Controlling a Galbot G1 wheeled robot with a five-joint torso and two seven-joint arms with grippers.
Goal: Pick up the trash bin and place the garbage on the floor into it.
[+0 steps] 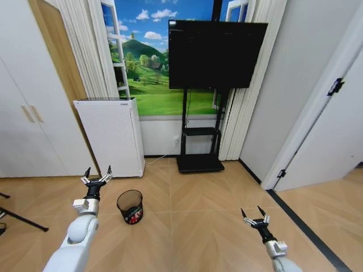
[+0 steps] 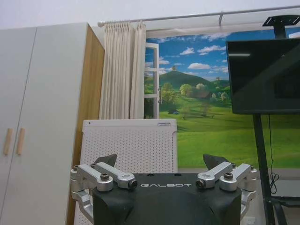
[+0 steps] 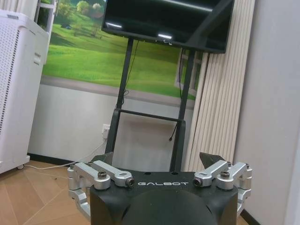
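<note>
The trash bin, a small black wire-mesh wastebasket, stands upright on the parquet floor in front of the white appliance. Something red and white shows through its mesh near the bottom. My left gripper is open, raised to the left of the bin and a little above its rim, not touching it. In the left wrist view the left gripper points toward the appliance with nothing between its fingers. My right gripper is open over bare floor at the right, well away from the bin. The right gripper holds nothing.
A tall white perforated appliance stands just behind the bin. A black TV on a stand sits at the back wall. White cabinet doors are at the left, a door at the right. A black tripod leg crosses the floor at left.
</note>
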